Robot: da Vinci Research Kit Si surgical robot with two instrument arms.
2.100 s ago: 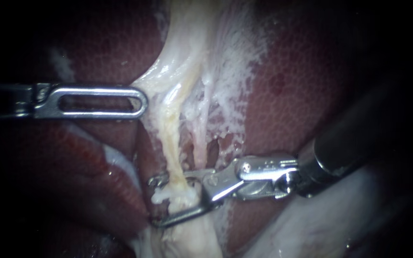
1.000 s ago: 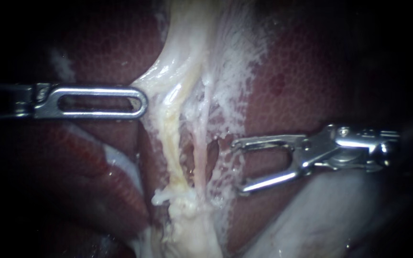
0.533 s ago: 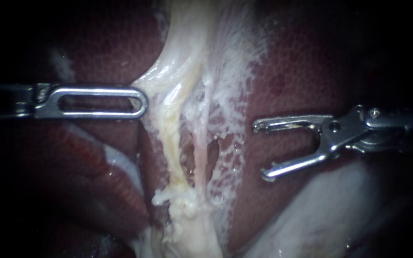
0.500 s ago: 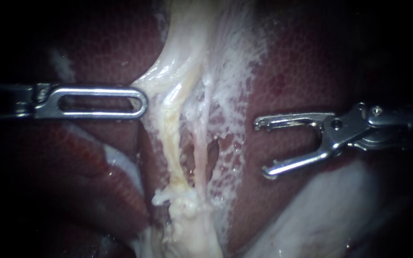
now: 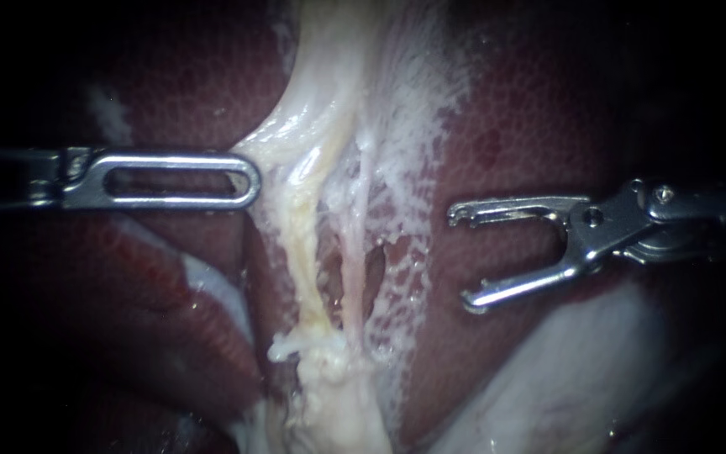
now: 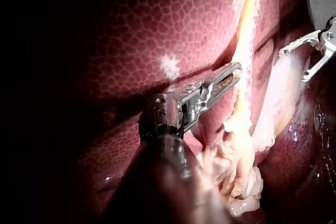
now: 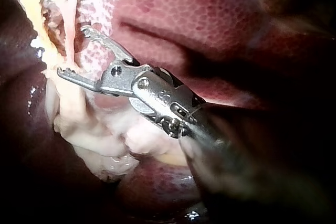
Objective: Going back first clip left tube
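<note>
The yellowish left tube runs down the middle of the endoscope view, with a thinner pink tube just right of it. Both end in a pale frayed clump. My left instrument lies level, its slotted jaws shut on the pale tissue at the tube's upper left edge. In its wrist view the jaws sit beside the yellow tube. My right instrument hangs over the liver well right of both tubes, jaws open and empty. In its own view the jaws stand beside the tubes.
Dark red mottled liver surrounds the tubes on both sides. A net of white fibrous tissue lies between the tubes and my right instrument. A pale bulge fills the lower right.
My right instrument has let go of the lower left tube and drawn back right and upward with its jaws open. Over the last half second it barely moves. The left instrument is still.
</note>
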